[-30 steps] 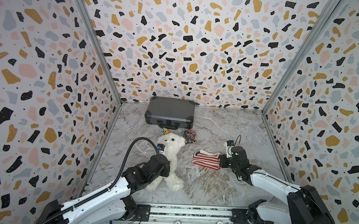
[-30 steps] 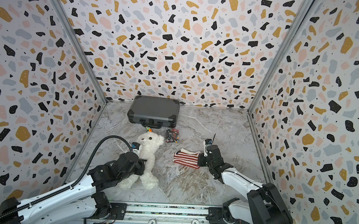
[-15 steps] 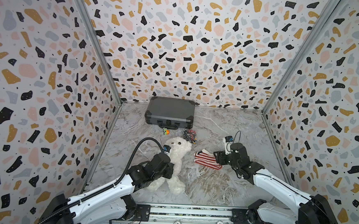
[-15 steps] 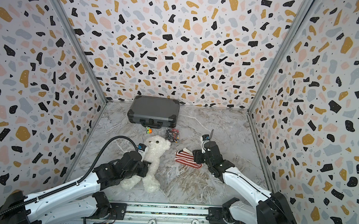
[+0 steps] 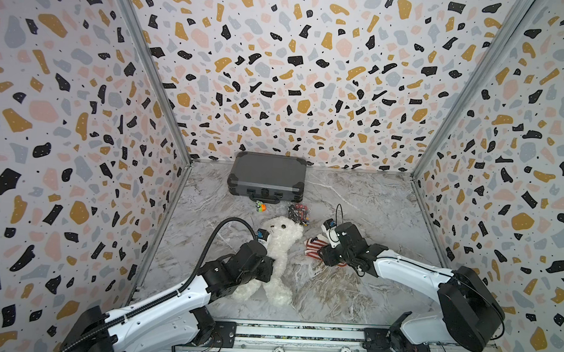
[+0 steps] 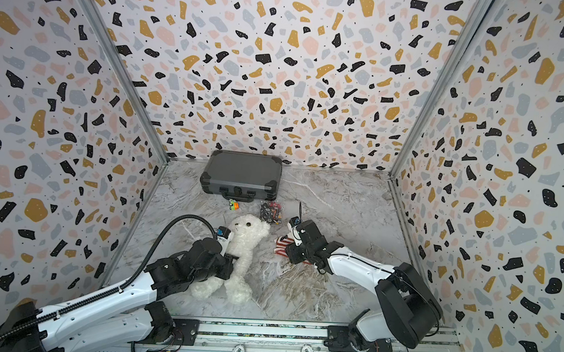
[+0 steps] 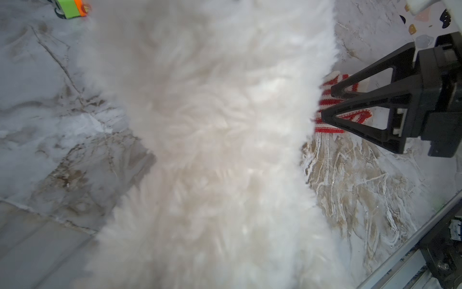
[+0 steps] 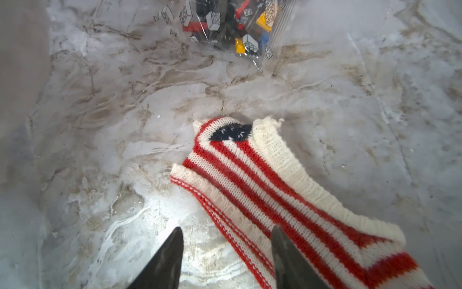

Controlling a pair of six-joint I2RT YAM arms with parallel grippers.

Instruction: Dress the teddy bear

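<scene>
The right gripper [image 8: 226, 229], open and empty, hangs over the striped sweater [image 8: 262, 175], with the teddy bear [image 5: 281, 247] to its left; the left gripper [image 5: 268, 266] is buried in fur, so its grip cannot be told.

Both arms reach low and inward; right gripper [image 8: 226, 231] jaws stand apart, left gripper [image 6: 233, 257] jaws hidden

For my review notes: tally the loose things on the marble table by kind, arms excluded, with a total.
White teddy bear: 1
Red-and-white striped knitted sweater: 1
Grey hard case: 1
Clear bag of toy bricks: 1
Small green-and-orange toy: 1
Total: 5
</scene>
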